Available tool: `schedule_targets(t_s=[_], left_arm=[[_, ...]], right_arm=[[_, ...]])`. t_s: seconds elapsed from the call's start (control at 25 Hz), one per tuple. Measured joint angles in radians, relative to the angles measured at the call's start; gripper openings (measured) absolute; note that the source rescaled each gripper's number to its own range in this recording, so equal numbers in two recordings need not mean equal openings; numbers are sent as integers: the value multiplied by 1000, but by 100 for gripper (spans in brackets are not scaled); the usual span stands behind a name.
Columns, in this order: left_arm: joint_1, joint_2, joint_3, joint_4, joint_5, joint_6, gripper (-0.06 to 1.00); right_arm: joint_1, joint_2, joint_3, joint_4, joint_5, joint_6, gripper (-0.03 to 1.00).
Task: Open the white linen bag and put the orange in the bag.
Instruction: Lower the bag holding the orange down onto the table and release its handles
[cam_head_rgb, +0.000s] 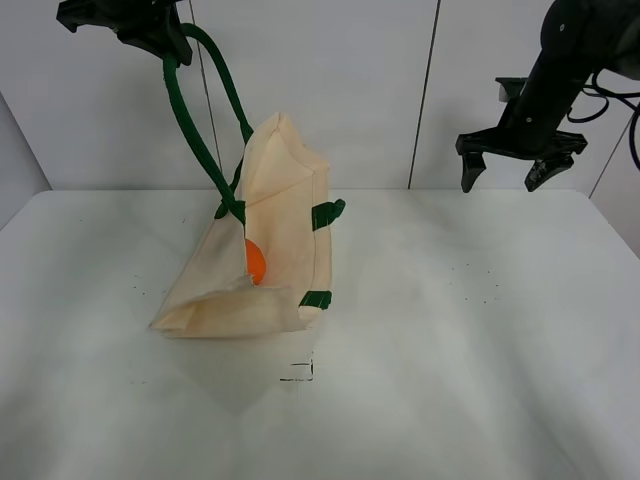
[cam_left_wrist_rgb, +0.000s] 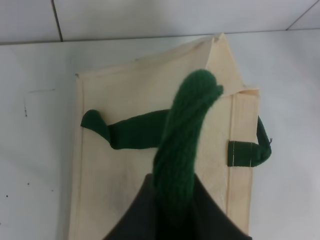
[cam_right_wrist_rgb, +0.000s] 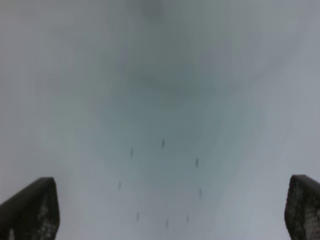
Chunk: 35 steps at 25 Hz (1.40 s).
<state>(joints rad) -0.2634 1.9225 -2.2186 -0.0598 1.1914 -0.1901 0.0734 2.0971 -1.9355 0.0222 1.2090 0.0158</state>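
The white linen bag (cam_head_rgb: 270, 250) hangs by its dark green strap handle (cam_head_rgb: 195, 120) from my left gripper (cam_head_rgb: 165, 45), its bottom resting on the table. The left gripper is shut on the handle high at the top left. The orange (cam_head_rgb: 256, 263) shows inside the bag through its open side. In the left wrist view the bag (cam_left_wrist_rgb: 140, 100) lies below the green handle (cam_left_wrist_rgb: 182, 145), which runs up into the jaws. My right gripper (cam_head_rgb: 508, 170) is open and empty, raised at the right, well away from the bag; its fingertips (cam_right_wrist_rgb: 30, 210) frame bare table.
The white table (cam_head_rgb: 480, 330) stretches to the right and front of the bag. A small dark mark (cam_head_rgb: 298, 372) lies in front of the bag. A pale panelled wall (cam_head_rgb: 380, 90) stands behind the table.
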Motion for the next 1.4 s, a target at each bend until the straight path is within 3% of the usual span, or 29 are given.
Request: schedule_targets(t_s=[0.64, 0.8, 0.96, 1.12, 1.4], left_arm=[[0, 0, 0, 0, 0, 0, 0], [0, 0, 0, 0, 0, 0, 0], [0, 0, 0, 0, 0, 0, 0], [0, 0, 0, 0, 0, 0, 0], [0, 0, 0, 0, 0, 0, 0]], right_arm=[[0, -1084, 1123, 1, 0, 0, 100], [0, -1394, 1315, -8, -78, 0, 100], [0, -1706, 1425, -12, -155, 0, 100], [0, -1923, 1441, -13, -179, 0, 100], [0, -2038, 1443, -13, -182, 0, 100]])
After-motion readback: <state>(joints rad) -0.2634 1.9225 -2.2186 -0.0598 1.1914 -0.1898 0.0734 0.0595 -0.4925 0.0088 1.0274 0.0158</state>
